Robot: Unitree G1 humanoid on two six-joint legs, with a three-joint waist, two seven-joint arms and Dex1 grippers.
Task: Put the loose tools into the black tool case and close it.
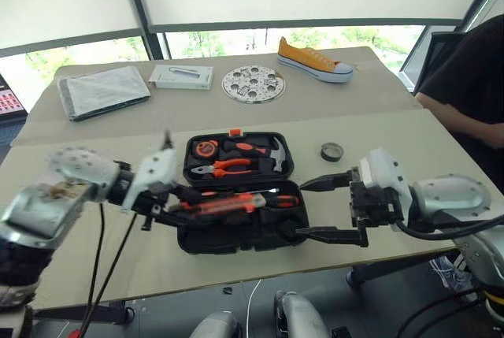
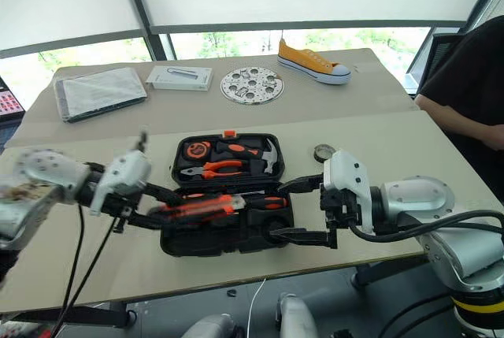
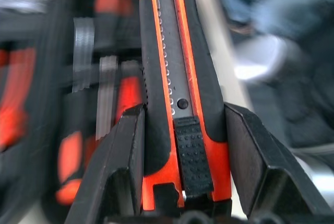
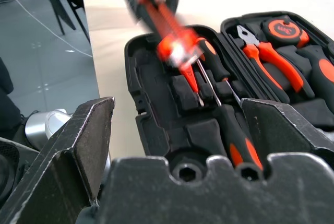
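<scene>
An open black tool case [image 1: 236, 232] lies on the tabletop [image 1: 378, 129]. The left gripper [image 1: 183, 204] grasps an orange-black utility knife [image 1: 220, 205] over the case's near half. The right gripper [image 1: 335, 208], fingers spread and empty, flanks the case's right end. A small grey tape roll [image 1: 331, 151] sits just beyond it; a yellow shoe [image 1: 313, 60], perforated disc [image 1: 253, 84] and a person's dark sleeve [image 1: 465, 78] lie farther off.

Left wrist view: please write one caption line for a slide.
Left gripper jaws clamp the orange-black utility knife above the open black tool case.
</scene>
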